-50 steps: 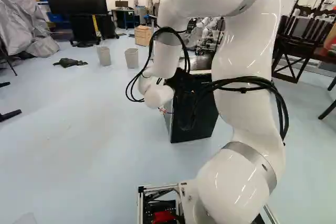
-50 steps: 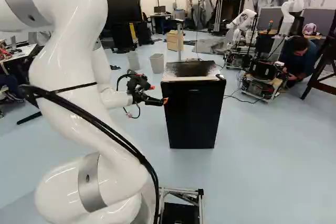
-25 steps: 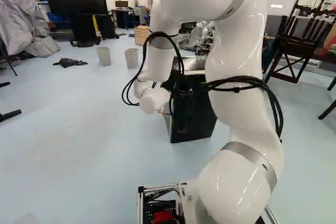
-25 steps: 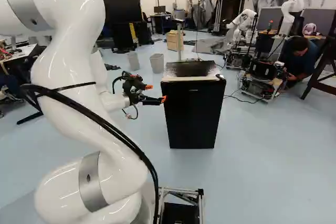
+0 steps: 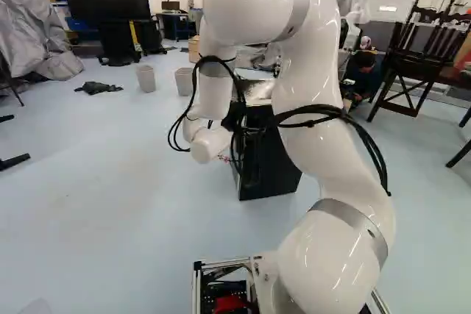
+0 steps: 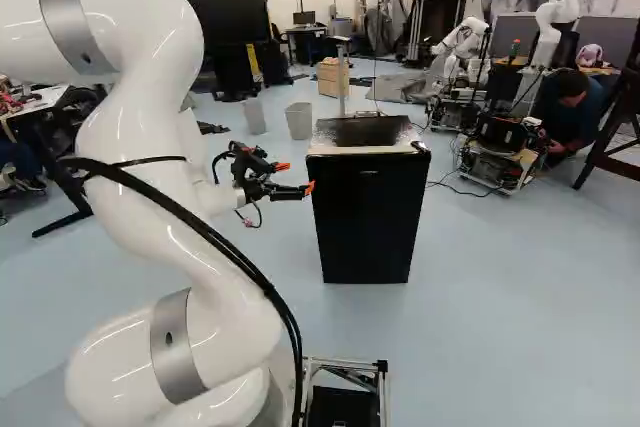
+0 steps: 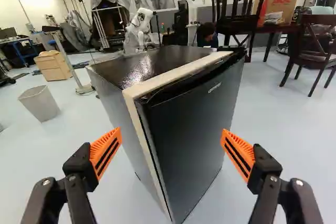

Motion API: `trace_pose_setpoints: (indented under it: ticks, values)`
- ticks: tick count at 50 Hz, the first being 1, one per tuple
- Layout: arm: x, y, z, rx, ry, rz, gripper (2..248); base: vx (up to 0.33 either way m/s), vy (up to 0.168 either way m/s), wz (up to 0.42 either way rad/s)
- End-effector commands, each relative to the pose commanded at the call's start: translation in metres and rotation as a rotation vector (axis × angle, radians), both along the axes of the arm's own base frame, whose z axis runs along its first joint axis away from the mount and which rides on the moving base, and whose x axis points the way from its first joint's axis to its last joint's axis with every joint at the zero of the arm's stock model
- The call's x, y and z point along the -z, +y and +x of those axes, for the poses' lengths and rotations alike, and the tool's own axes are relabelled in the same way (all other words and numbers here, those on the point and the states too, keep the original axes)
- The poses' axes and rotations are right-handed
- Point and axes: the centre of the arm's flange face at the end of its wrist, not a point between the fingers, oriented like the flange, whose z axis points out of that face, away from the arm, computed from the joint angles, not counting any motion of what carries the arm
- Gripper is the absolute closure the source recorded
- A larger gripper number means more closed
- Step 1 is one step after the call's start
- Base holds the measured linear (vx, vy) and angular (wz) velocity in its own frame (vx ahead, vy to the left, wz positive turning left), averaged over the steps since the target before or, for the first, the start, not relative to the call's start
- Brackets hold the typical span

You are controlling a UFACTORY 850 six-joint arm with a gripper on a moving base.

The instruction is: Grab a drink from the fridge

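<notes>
The fridge (image 6: 365, 227) is a compact, boxy unit with a glossy black door (image 7: 191, 124) that carries a small pale mark high on its face. Its top (image 7: 163, 59) is dark and shiny, with a bright, streaky glare on it. A cream-coloured strip (image 7: 173, 74) runs along the front of the top and continues down beside the door, between it and the plain greyish side panel (image 7: 118, 106).

It stands upright, its long axis vertical. The door faces back toward the base in the right base view, and the wrist view meets the fridge at a corner, seeing the door and 1 side panel together. The door sits close along the front of the body.

The fridge rests on the pale blue floor (image 6: 500, 307), ahead of the base. It is a little right of the middle in the right base view, and partly hidden behind the white arm (image 5: 324, 71) in the left base view.

The pincer (image 6: 299, 176) is near the upper part of the door's left edge in the right base view; whether it touches there cannot be told. In the wrist view the pincer (image 7: 172, 136) is spread wide, its 2 orange pads (image 7: 106, 153) well apart, with the fridge ahead and its corner showing between them.

Beyond the fridge are 2 grey bins (image 6: 299, 120) and a wooden drawer unit (image 6: 332, 78). Farther back stands another robot (image 6: 463, 45).
</notes>
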Motion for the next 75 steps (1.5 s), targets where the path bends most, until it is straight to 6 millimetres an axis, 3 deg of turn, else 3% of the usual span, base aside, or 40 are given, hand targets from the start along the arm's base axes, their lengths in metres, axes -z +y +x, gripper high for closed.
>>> trace_pose_setpoints:
  ticks: [34,75]
  values:
    - [0.003,-0.001,0.037,0.043,-0.042,0.013,3,0.000,0.000,0.000]
    - [0.004,-0.024,0.060,0.106,-0.060,0.021,3,0.000,0.000,0.000]
